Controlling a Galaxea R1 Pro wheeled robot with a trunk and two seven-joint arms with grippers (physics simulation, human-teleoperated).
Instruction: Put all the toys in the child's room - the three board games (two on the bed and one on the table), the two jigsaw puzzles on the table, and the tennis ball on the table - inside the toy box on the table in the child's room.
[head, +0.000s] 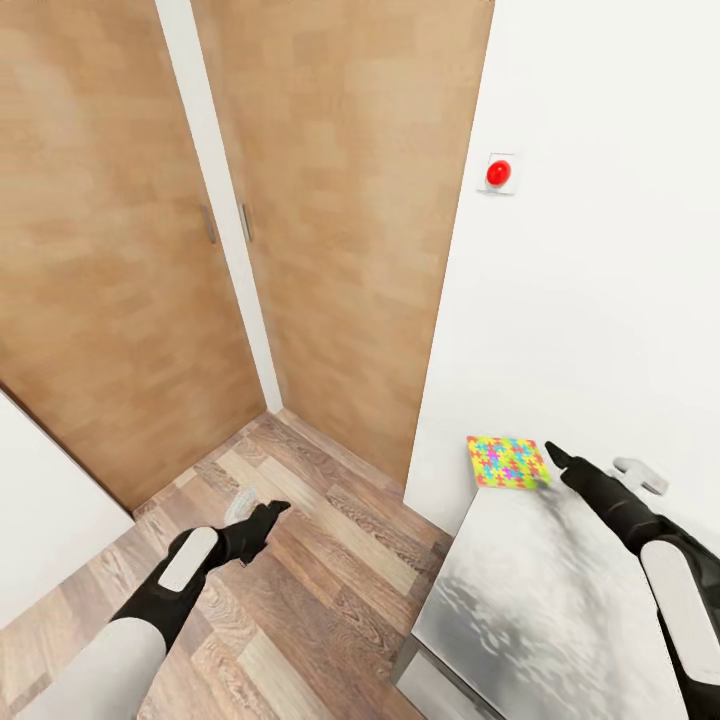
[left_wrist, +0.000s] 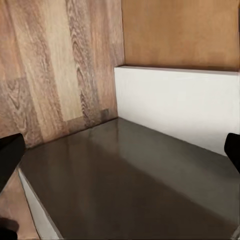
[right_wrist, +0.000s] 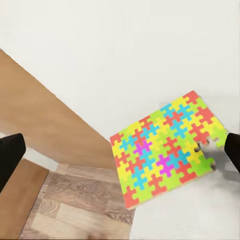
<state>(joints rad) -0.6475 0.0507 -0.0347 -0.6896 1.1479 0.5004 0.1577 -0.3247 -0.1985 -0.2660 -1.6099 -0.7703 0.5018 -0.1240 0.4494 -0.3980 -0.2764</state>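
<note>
Puzzle square (head: 507, 462) flat at table (head: 540, 610) corner: my right hand (head: 556, 459), released and empty, should descend squarely over its near edge.

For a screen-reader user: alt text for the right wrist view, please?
A multicoloured jigsaw puzzle lies flat at the corner of a pale table, against a white wall. Wood floor shows below, past the table's edge.
</note>
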